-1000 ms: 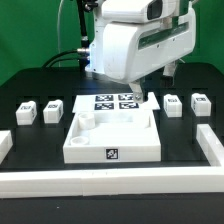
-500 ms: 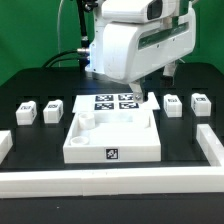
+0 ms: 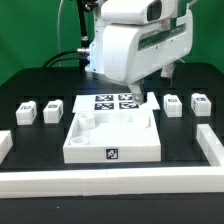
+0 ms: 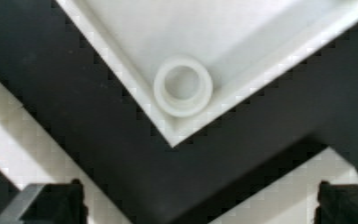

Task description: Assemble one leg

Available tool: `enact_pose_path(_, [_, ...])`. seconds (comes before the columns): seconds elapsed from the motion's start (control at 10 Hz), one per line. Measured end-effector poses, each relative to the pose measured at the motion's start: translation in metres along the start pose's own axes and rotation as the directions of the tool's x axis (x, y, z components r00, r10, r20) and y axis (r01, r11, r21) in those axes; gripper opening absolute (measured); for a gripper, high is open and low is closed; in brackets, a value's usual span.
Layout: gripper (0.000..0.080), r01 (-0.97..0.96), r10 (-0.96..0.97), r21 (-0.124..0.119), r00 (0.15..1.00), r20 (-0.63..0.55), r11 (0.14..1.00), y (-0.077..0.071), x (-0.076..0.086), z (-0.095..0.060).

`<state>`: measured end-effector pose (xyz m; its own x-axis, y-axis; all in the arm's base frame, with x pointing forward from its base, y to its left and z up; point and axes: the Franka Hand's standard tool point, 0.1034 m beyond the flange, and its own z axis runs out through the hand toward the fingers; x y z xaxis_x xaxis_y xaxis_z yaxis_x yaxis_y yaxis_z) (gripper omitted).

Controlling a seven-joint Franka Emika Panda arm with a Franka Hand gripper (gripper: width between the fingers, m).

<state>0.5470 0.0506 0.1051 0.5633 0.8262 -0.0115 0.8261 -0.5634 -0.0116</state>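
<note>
Wrist view: the pincer (image 4: 197, 205) is spread wide, its two dark fingertips (image 4: 51, 205) far apart with nothing between them but black table (image 4: 87, 150) and parts of the white rails. Beyond the tips lies one corner of the large white square tray (image 4: 247, 30), and a round socket ring (image 4: 181, 85) sits just inside that corner, clear of both fingers.

In the exterior view the arm's bulky white housing (image 3: 135, 45) hangs over the far side of the scene with both pincer fingers showing under it. Below it, the thin flat white marker board (image 3: 113, 102) with four black-and-white tags lies at 12 o'clock of the tray (image 3: 80, 150), just beside its far wall. The tray's near wall carries one small tag (image 3: 112, 153).

The small white stubby block legs, each with a tag on its face, all stand on the table outside the tray and apart from the pincer. At 3 o'clock of the tray are the inner right leg (image 3: 173, 103) and the outer right leg (image 3: 199, 103), side by side. At 9 o'clock are the inner left leg (image 3: 52, 110) and the outer left leg (image 3: 27, 108). A long white rail (image 3: 110, 182) runs along the table at 6 o'clock.
</note>
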Motion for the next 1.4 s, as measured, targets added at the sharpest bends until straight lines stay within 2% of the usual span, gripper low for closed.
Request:
enact_pose_path(0.1, [0.0650,0.034,-0.034,-0.004,0.999,-0.001,0.999,-0.010,-0.010,0.000])
enact_pose_path(0.3, [0.0650,0.185,-0.187,-0.049,0.982,-0.023,0.981,-0.021,-0.032,0.003])
enact_pose_path(0.4, [0.0650,0.259,-0.260,-0.043,0.965,-0.016,0.965,-0.024,-0.045,0.008])
enact_pose_path(0.5, [0.0650,0.280,-0.281,-0.046,0.960,-0.018,0.959,-0.021,-0.053,0.011])
enact_pose_path(1.0, [0.0650,0.267,-0.268,-0.043,0.963,-0.017,0.963,-0.022,-0.054,0.012])
enact_pose_path(1.1, [0.0650,0.365,-0.367,-0.070,0.930,-0.016,0.928,-0.020,-0.058,0.013])
enact_pose_path(1.2, [0.0650,0.474,-0.478,-0.108,0.878,-0.012,0.874,-0.022,-0.072,0.020])
enact_pose_path(1.3, [0.0650,0.525,-0.529,-0.112,0.849,-0.004,0.843,-0.029,-0.082,0.026])
enact_pose_path(1.4, [0.0650,0.615,-0.620,-0.140,0.785,0.013,0.776,-0.037,-0.086,0.032])
